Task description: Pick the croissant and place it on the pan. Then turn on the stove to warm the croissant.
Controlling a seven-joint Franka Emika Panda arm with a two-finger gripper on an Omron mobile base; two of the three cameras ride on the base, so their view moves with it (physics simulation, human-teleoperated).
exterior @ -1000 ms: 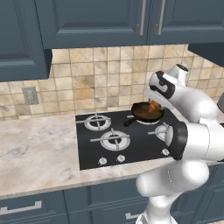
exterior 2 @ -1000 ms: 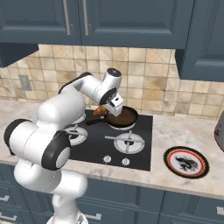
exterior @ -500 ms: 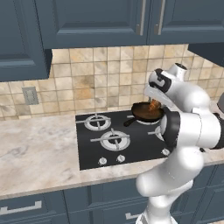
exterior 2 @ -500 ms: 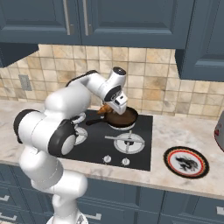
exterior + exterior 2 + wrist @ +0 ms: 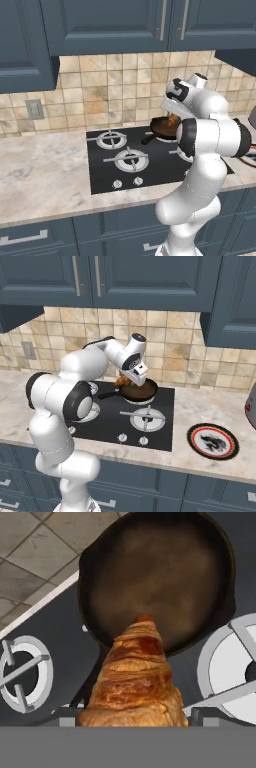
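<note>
Golden orange-brown on the croissant [image 5: 136,677], in darker baked stripes. Dark brown-black on the pan [image 5: 160,572], paler brown mid-base. Flat black on the stove [image 5: 135,157], with silver-grey burner rings and knobs. Beige-and-tan mottling on the backsplash tiles [image 5: 165,331]. Slate blue on the cabinets [image 5: 115,25]. Cream marbling, grey-veined, on the counter [image 5: 40,175]. At far right, red rim and black-and-white motif on the plate [image 5: 212,440].

The marble counter [image 5: 210,406] carries a black stove [image 5: 105,172] set into its top and a round plate [image 5: 212,440] to the right. The pan [image 5: 141,390] sits on a back burner.
</note>
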